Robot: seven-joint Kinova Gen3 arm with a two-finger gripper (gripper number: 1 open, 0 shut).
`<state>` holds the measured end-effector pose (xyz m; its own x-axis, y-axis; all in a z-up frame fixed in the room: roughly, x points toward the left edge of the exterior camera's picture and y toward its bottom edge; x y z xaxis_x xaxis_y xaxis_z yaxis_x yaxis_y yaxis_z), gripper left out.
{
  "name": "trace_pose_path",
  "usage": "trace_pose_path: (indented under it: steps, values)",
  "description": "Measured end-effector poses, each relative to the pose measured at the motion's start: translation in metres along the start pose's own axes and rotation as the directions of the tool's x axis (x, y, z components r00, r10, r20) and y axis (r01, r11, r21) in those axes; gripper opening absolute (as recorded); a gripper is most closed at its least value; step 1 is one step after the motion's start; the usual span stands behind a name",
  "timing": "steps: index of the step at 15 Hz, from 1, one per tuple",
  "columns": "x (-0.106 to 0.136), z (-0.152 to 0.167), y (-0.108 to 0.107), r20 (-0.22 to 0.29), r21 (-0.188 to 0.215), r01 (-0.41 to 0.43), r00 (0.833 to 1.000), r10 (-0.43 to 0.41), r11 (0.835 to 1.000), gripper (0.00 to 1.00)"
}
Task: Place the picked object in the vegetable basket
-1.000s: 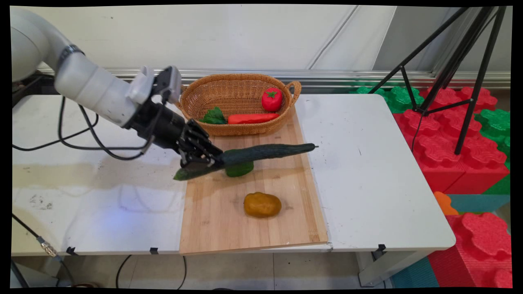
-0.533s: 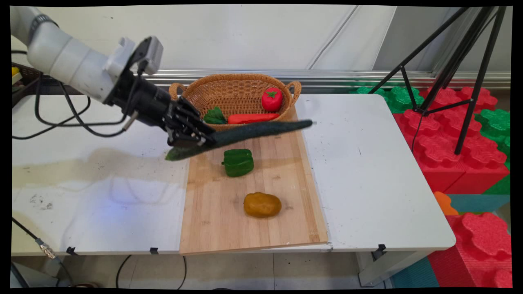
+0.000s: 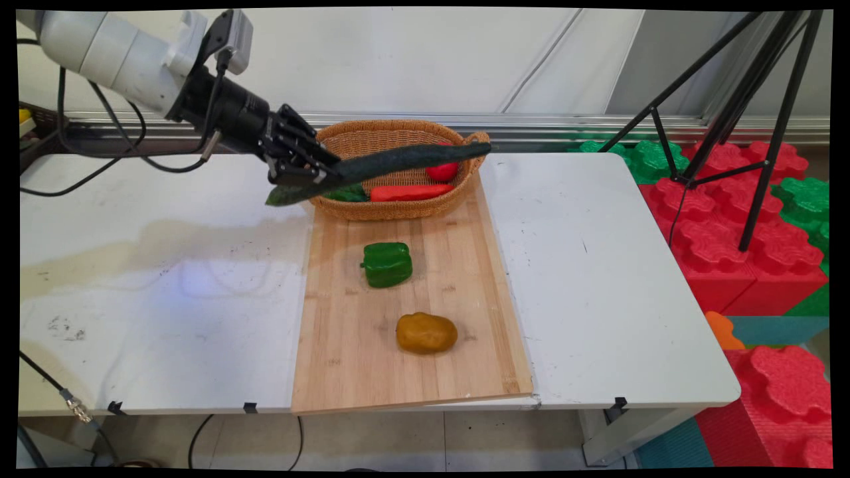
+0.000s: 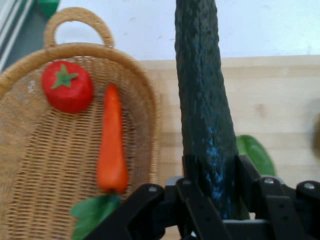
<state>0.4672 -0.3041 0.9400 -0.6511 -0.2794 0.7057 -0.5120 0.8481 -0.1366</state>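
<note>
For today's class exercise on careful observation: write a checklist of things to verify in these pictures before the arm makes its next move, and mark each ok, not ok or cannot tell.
1. Tool shut on the cucumber: ok, gripped near one end.
2. Cucumber lifted off the cutting board: ok.
3. Cucumber's long end over the basket: ok in the main view; the hand view shows it beside the rim, so alignment cannot tell.
4. Room in the basket beside the tomato and carrot: cannot tell.
5. Green pepper and potato away from the tool: ok.
</note>
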Motion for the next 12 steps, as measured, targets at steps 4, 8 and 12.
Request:
trace_pose_path:
  steps: [4,8,12]
  values:
    - [-0.006,0.01,-0.028,0.025,0.046,-0.067,0.997,0.066,0.997,0.0]
    - [-0.014,0.023,-0.053,0.055,0.082,-0.105,0.993,0.101,0.991,0.0]
    - [-0.023,0.044,-0.08,0.084,0.113,-0.126,0.99,0.117,0.986,0.0]
